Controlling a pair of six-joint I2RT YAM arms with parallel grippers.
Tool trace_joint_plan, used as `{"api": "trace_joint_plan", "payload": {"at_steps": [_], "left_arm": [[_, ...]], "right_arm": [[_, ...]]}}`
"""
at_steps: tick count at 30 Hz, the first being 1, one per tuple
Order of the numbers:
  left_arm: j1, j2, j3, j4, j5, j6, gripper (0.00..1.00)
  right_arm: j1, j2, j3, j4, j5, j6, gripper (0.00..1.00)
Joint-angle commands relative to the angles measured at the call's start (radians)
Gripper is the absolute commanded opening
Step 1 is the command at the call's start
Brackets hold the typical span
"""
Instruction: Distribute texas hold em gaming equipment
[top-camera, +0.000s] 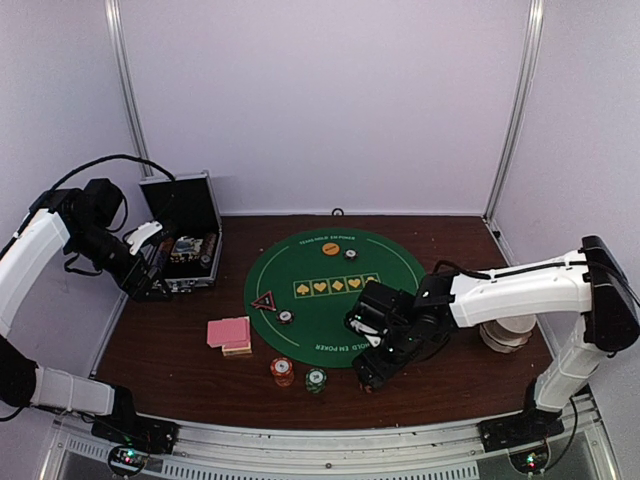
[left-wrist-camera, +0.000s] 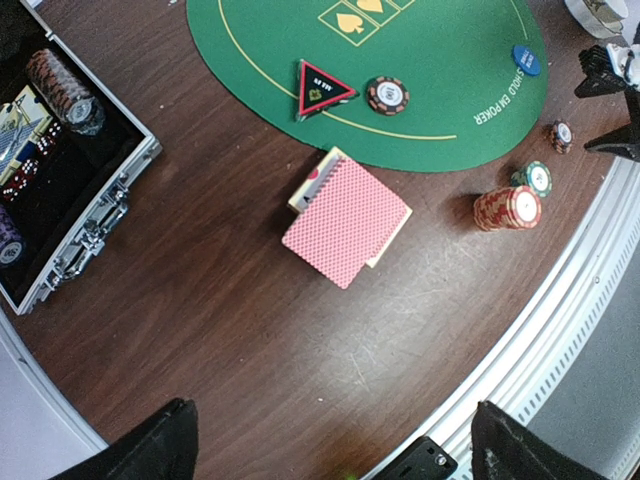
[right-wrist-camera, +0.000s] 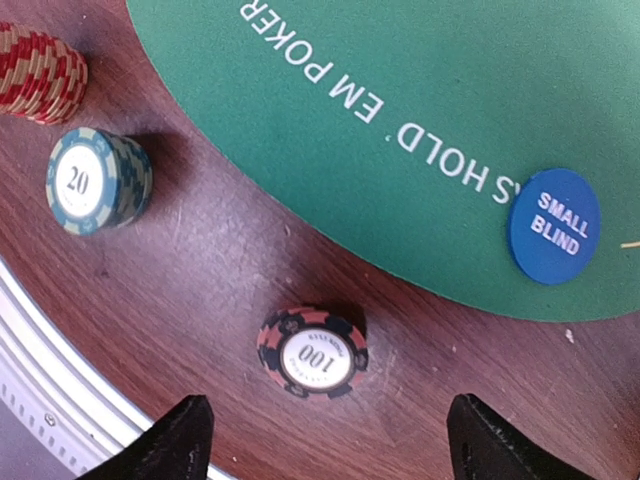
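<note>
While the right end effector (right-wrist-camera: 330, 410) hung low with its fingers spread wide and nothing between them, we saw a short stack of black-and-red chips (right-wrist-camera: 312, 352) marked 100. It lay on the brown surface (right-wrist-camera: 200, 270) just ahead of the fingertips, touching neither. It sat just off the near edge of the green mat (right-wrist-camera: 400, 110). To one side stood a stack of green chips (right-wrist-camera: 98, 180) marked 20, and beside that a taller stack of red chips (right-wrist-camera: 40, 72), both on the bare wood. A blue disc (right-wrist-camera: 554, 226) reading SMALL BLIND lay flat on the mat close to its rim.

Farther left, we found the cards (left-wrist-camera: 348, 222) in a slightly fanned pile, pink-red backs up, on the surface just outside the mat. A black-red triangle (left-wrist-camera: 320, 88) and a single chip (left-wrist-camera: 387, 95) lay side by side on the mat's left part. An orange disc (top-camera: 330, 248) lay near the far edge of the mat.

At the far left the silver-edged case (left-wrist-camera: 85, 240) stood open, with further chips (left-wrist-camera: 62, 85) in it. The left end effector (top-camera: 150, 262) hung beside the case, its fingers (left-wrist-camera: 150, 440) parted as far as they went and gripping nothing.
</note>
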Motion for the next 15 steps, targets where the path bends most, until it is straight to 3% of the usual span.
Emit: {"api": "trace_joint_plan", "payload": {"at_steps": [1, 15], "left_arm": [[-0.005, 0.000, 0.031, -0.009, 0.008, -0.004, 0.98], [-0.004, 0.000, 0.027, -0.009, 0.007, 0.000, 0.98]], "right_arm": [[0.012, 0.059, 0.004, 0.058, -0.014, 0.003, 0.82], [0.023, 0.149, 0.003, 0.101, -0.002, -0.005, 0.70]]}}
